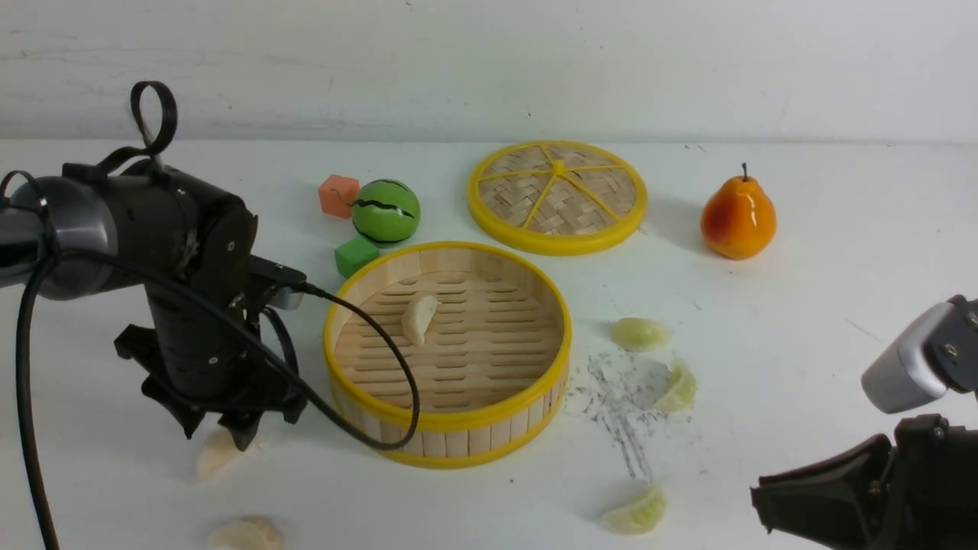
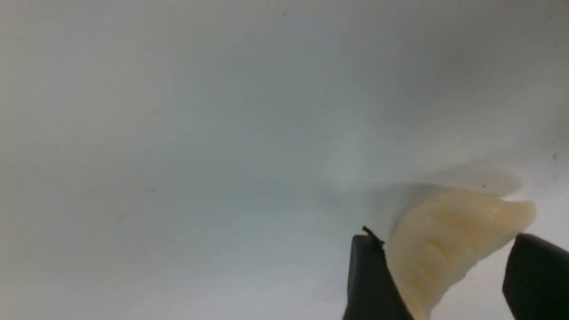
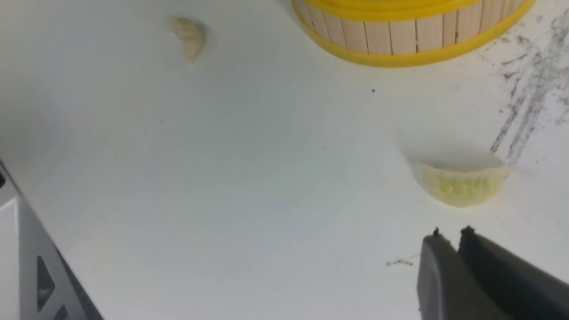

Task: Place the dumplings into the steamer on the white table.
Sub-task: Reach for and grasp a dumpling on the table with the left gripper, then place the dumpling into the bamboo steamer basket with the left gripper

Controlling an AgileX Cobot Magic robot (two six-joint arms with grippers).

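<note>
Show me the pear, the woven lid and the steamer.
pear (image 1: 738, 221): front view, middle of its orange body.
woven lid (image 1: 558, 196): front view, weave between two spokes.
steamer (image 1: 458, 418): front view, near side of its upper yellow rim.

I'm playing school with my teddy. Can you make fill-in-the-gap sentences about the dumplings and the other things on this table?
1. Inside the steamer lies ___ dumpling.
2. On the white table, right of the steamer, lie ___ green dumplings.
3. The lid lies between the striped green ball and the ___.
4. The left gripper hangs over a cream dumpling with its jaws ___.

Missing words: one; three; pear; open.
</note>
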